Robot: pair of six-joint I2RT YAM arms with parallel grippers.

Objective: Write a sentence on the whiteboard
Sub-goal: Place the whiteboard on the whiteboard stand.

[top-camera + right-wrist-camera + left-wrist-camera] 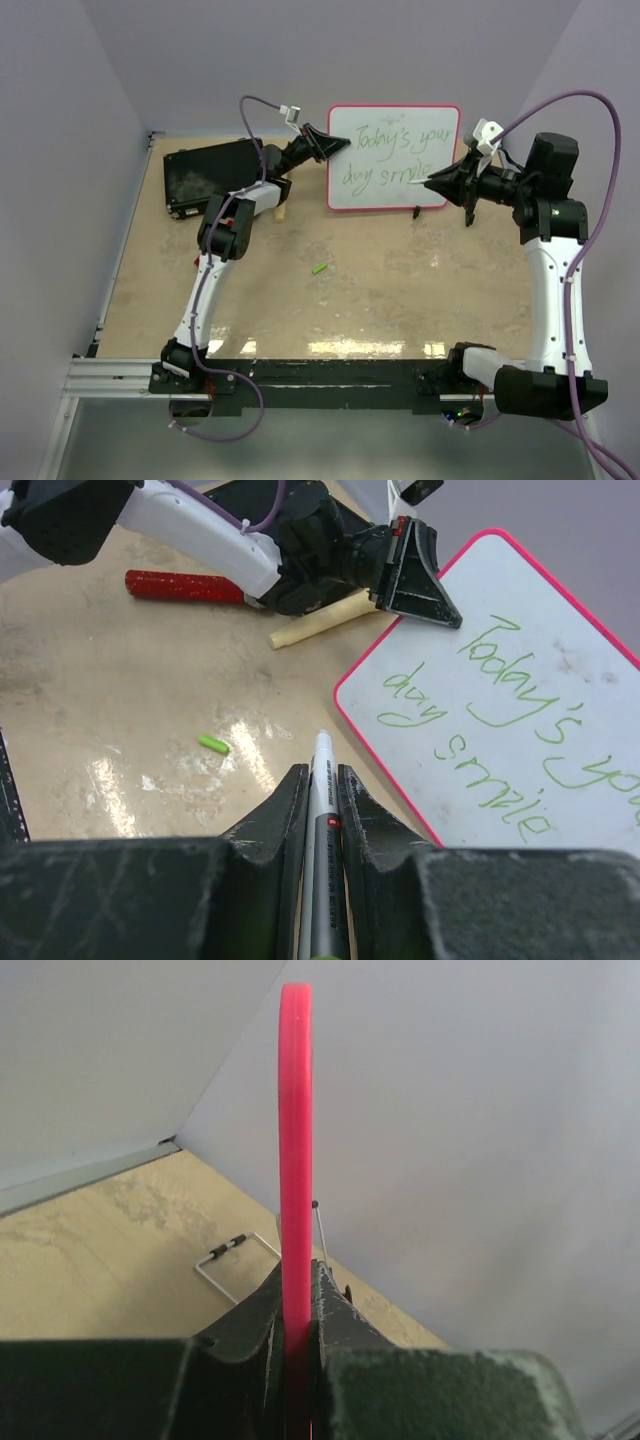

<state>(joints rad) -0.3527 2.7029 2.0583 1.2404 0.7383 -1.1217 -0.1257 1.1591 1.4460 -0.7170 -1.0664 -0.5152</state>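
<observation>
The left jaws clamp the whiteboard's [370, 198] left rim, apparently steadying it, while the right jaws, clamped on a marker [322, 820], hold its tip near the sentence [400, 137] on the whiteboard's right half.

Lab test cell: blank walls [200, 60] around wooden table [400, 290].

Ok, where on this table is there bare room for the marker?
Bare: the stretch in front of the whiteboard, between the green cap and the right arm; the strip left of the left arm, nearer than the black case. Crowded: around that case and the left claw.
</observation>
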